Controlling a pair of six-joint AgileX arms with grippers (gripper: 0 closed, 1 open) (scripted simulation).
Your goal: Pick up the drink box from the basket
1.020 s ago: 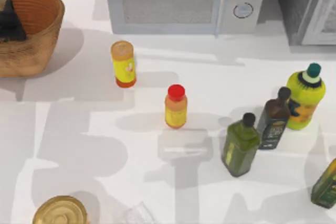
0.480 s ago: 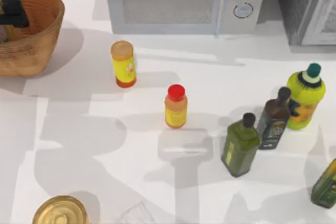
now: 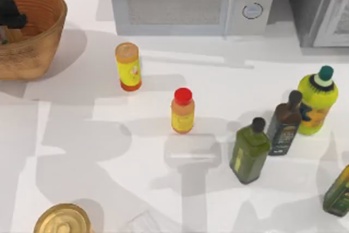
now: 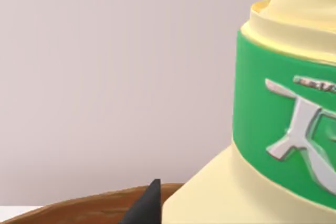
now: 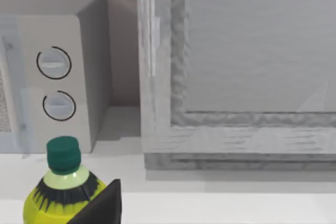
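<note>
Drink box [image 4: 273, 129], left wrist view: the cream carton with its green band stands very close to the camera, rising from inside the basket [image 4: 79, 211], whose brown woven rim runs along behind it. A dark tip of the left gripper [image 4: 147, 208] shows just beside the carton's shoulder; whether the jaws are apart or clamped on the carton cannot be told.

Top view: the wicker basket [image 3: 38, 31] sits at the bench's [image 3: 98, 151] far left corner, with the left gripper [image 3: 8, 12] over its inside. A microwave [image 3: 185, 4] stands at the back. On the open bench are a yellow bottle with a tan cap [image 3: 128, 66], a yellow bottle with a red cap [image 3: 182, 111], a green oil bottle [image 3: 250, 151], a dark bottle [image 3: 284, 124] just beside it, and a yellow-green bottle with a green cap [image 3: 316, 99] at the right.

Right wrist view: the right gripper [image 5: 100, 208] shows as one dark tip near the green-capped bottle [image 5: 60, 192], before the microwave's dials [image 5: 52, 82]; the state of its jaws cannot be told.
</note>
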